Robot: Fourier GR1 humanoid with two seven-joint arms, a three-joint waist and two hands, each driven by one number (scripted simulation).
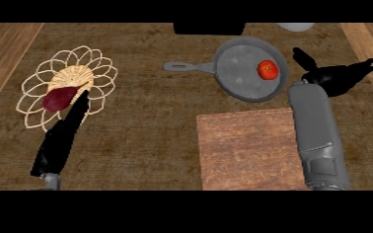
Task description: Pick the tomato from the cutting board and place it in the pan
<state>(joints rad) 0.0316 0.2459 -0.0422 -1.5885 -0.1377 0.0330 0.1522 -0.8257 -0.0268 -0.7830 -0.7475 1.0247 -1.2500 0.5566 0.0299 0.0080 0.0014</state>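
The tomato (268,69) sits in the pan (244,81); the right hand (331,76) beside it, fingers open, could clip the rim and jolt it when pulling away

Matt grey metal pan (244,76), rough wooden cutting board (247,150), glossy tomato (268,69).

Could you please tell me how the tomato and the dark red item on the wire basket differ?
The small round bright red tomato lies in the grey metal frying pan; the larger dark red oval item lies on the cream wire flower-shaped basket. The tomato shows a green stem spot; the oval item shows none. The left hand's fingers reach the oval item; the right hand is beside the pan.
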